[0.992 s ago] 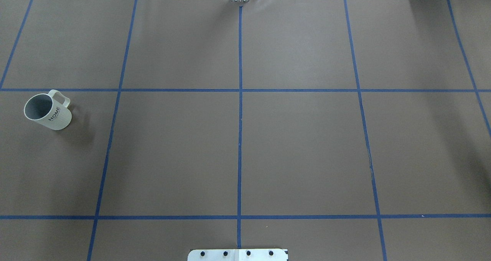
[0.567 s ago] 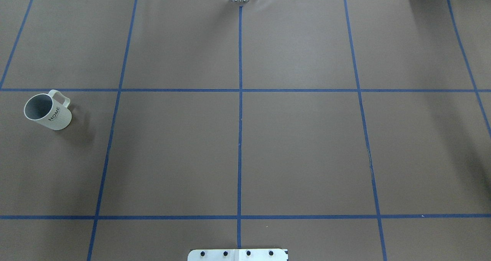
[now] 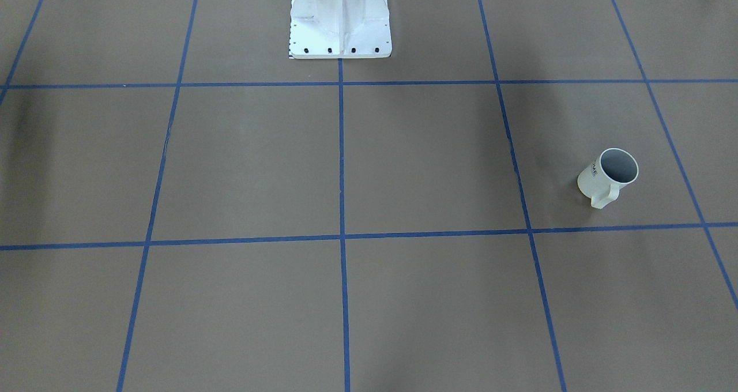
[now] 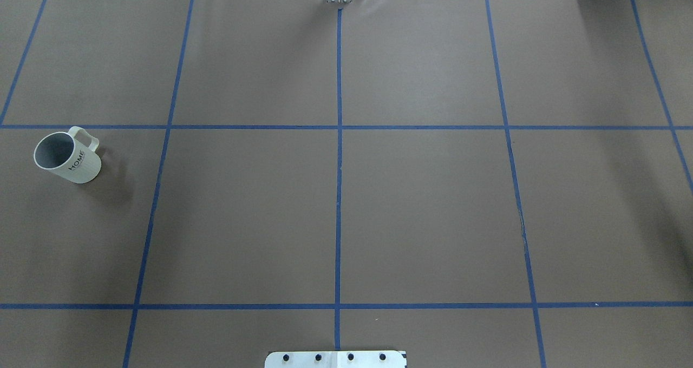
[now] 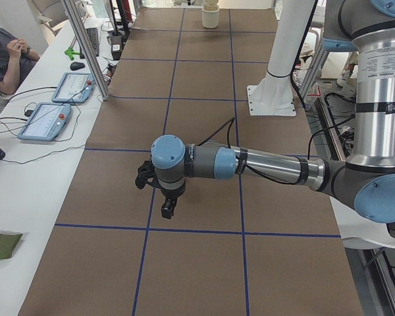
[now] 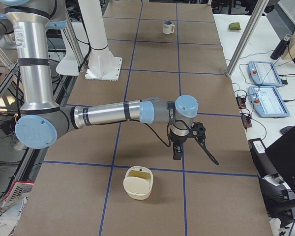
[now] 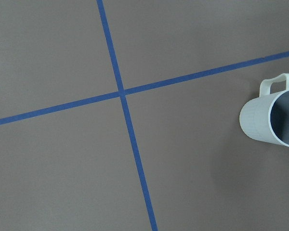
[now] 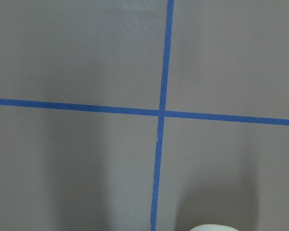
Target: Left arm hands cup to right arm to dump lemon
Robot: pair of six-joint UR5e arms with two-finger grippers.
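The cup (image 4: 67, 158) shows whole from overhead, but the picture's edge cuts its mouth in the left wrist view. In the view from the table's left end I cannot find it. Its inside looks only grey, and I cannot make out any lemon in there. Both grippers appear only in the side views. The left gripper (image 5: 166, 212) hangs fingers down from the near arm, and the right gripper (image 6: 177, 153) hangs the same way at the other end. Whether they are parted or closed I cannot tell. The right wrist view catches only a pale rim, cut off at its bottom edge.

The cup stands on the table (image 4: 422, 211), well to the left of the white stand (image 3: 340, 17) and somewhat forward of it. It is inside one square of the blue lines (image 4: 338, 195) and touches none. The cross line on the side away from the stand runs just beside the handle. The right gripper is well apart from the cup. A cream tub (image 6: 137, 183) sits on the stand's right side, near that gripper.

The cup is upright, its long axis vertical, mouth up. Its handle points away from the stand, and the HOME lettering faces the stand.
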